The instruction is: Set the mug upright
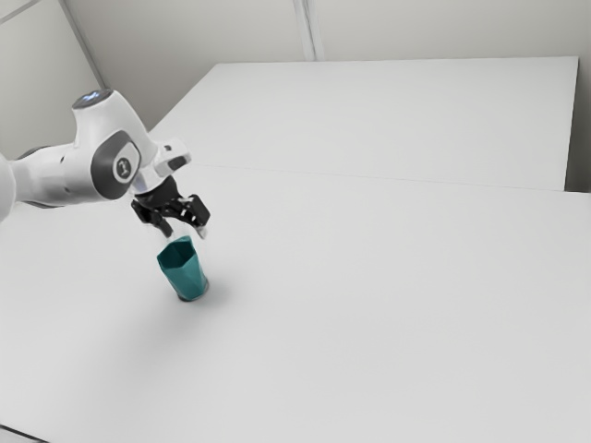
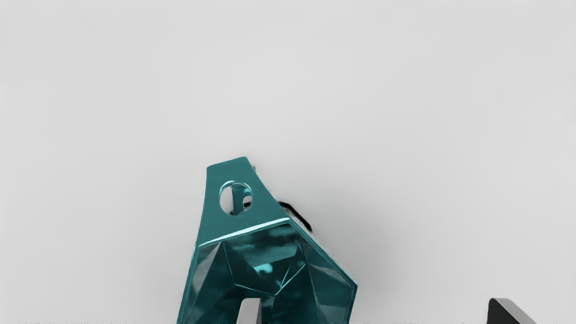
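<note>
We hover our claw (image 1: 185,232) left of centre in the exterior view, its fingers apart, one fingertip (image 2: 249,311) over the mouth of the teal mug (image 1: 189,276), which stands upright on the white surface (image 1: 369,305), a pale wall (image 1: 249,32) along the frame's top.

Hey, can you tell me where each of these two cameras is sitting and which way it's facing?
Exterior view: set at the arm's side, above the table, looking down across it; the arm enters from this view's left, ending in the gripper just above the mug.
Wrist view: mounted on the arm's hand, looking down past the gripper into the mug's open top; the tips of both fingers show at the bottom edge.
Shared: mug, table and gripper.
</note>
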You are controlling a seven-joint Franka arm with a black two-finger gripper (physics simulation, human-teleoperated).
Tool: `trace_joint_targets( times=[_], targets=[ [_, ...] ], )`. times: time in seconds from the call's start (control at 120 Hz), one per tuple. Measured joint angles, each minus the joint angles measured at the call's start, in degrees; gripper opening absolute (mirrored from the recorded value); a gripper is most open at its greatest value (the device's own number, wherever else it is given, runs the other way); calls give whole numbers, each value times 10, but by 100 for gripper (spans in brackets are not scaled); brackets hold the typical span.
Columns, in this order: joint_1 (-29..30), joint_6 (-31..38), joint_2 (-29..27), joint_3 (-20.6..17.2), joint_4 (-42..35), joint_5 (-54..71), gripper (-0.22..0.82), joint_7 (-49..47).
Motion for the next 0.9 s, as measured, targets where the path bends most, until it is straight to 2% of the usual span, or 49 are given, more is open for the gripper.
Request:
trace_joint_targets(
  times=[0.2, 0.325, 0.417, 0.617, 0.9],
  targets=[
    [-6, -127, 15, -2, 143, 2, 58, 4],
    [-8, -183, 48, -2, 235, 18, 59, 12],
    [-8, -218, 59, -2, 271, 27, 60, 18],
    [-5, -272, 63, -8, 301, 38, 60, 27],
    [-4, -297, 63, -9, 305, 33, 60, 36]
  ],
)
